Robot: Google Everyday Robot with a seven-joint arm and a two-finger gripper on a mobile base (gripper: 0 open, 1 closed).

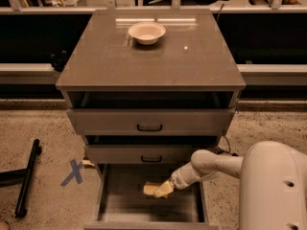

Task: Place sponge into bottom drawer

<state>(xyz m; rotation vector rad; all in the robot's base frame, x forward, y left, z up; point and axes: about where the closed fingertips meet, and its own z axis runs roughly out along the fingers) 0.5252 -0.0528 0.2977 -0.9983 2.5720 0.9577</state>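
The pale yellow sponge [154, 189] is inside the pulled-out bottom drawer [124, 207], low over or on its bare floor near the back middle. My gripper [167, 186] reaches in from the right on a white arm and is at the sponge's right end, shut on it. The two upper drawers with black handles sit above, slightly pulled out.
A round white bowl [147, 32] stands on the cabinet top [110, 61]. A black bar [26, 178] lies on the speckled floor at left, beside a blue X tape mark [74, 172]. My white base [273, 188] fills the lower right.
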